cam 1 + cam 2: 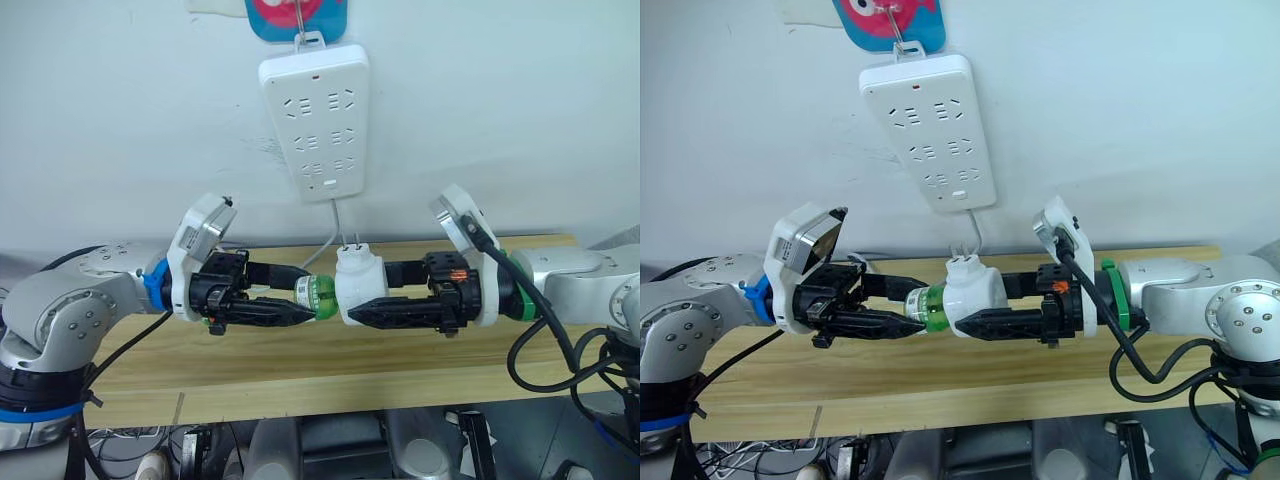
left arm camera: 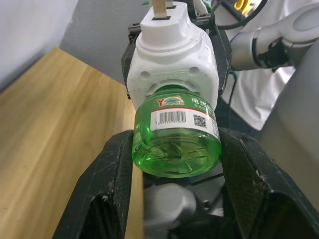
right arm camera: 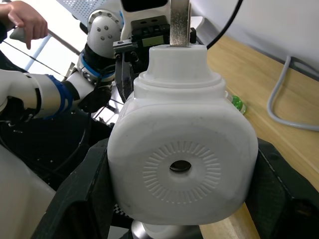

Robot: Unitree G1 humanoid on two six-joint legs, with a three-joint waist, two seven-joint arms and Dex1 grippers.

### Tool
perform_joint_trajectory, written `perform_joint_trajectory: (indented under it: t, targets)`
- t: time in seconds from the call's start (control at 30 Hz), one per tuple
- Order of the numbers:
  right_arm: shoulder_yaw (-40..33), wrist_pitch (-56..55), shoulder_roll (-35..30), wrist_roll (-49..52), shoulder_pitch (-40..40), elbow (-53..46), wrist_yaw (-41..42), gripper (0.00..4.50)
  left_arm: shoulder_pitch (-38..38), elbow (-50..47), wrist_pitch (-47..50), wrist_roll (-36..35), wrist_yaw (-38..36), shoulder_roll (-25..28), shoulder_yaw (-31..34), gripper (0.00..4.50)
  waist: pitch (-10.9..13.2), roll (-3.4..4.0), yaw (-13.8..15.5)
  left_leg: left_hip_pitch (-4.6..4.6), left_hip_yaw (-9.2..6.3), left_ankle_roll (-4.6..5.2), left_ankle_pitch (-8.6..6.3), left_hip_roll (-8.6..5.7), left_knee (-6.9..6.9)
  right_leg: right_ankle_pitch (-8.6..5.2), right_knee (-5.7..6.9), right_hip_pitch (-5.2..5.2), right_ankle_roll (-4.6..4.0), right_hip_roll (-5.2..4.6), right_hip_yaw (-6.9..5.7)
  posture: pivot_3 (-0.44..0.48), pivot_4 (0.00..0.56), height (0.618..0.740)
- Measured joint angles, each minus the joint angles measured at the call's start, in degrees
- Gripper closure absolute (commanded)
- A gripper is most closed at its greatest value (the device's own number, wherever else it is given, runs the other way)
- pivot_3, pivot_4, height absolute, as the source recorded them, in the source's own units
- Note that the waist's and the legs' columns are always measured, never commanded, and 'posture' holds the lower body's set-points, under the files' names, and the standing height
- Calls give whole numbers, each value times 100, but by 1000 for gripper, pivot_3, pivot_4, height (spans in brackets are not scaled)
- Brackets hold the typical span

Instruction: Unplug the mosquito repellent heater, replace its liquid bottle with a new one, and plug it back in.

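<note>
Unplugged already, and held in the air above the wooden worktop (image 1: 300, 380), below the white power strip (image 1: 315, 120) hanging on the wall: the mosquito repellent heater (image 1: 360, 285), prongs pointing up. Clamped around its white body from both sides, the right gripper (image 1: 365, 305), jaws closed on it. Screwed into the heater and sticking out toward the left arm, the green liquid bottle (image 2: 175, 142), with the left gripper (image 1: 300, 300) closed on its sides. Probably light and stiff, both pieces, but smooth plastic and rounded, so likely slippery under a twist. Best hold for the heater seems to be the flat flanks, away from the prongs and the vent hole (image 3: 180, 166); for the bottle, the wide lower part near its base. Too hard a squeeze could crack the thin bottle.
</note>
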Motion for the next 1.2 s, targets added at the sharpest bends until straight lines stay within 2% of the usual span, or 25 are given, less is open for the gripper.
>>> perform_joint_trajectory:
  t: [0.37, 0.6, 0.83, 1.2]
  targets:
    - [0, 8, 0, -148, 1, -23, 205, 1448, -124, 93, 748, -591, 334, 109, 63, 2253, 0, 0, 1, 1, 2, 0, 0, 0, 0, 0, 0, 0, 0, 0, 1, -186, 377, 740]
    - [-6, 35, -39, -552, 8, -28, 340, 1448, -122, 165, 839, -494, 192, 406, 63, 2253, 0, 0, 1, 3, 3, 0, 0, -1, -1, 0, -1, -1, 0, 0, 2, -186, 370, 740]
    - [-77, 24, -4, -768, -30, 31, 517, 1448, -255, 237, 838, -478, 194, 383, 67, 2253, 0, 0, -1, 3, 4, -1, 0, 0, -2, 0, -1, -1, 0, 0, 2, -191, 363, 740]
    - [-596, 150, -373, -488, 181, 418, 1181, 1448, 629, -74, -5, -269, -183, 227, 473, 2253, 0, 0, 6, 4, 9, -1, 0, 2, -2, 0, -4, 0, 0, -1, 4, -190, 361, 740]
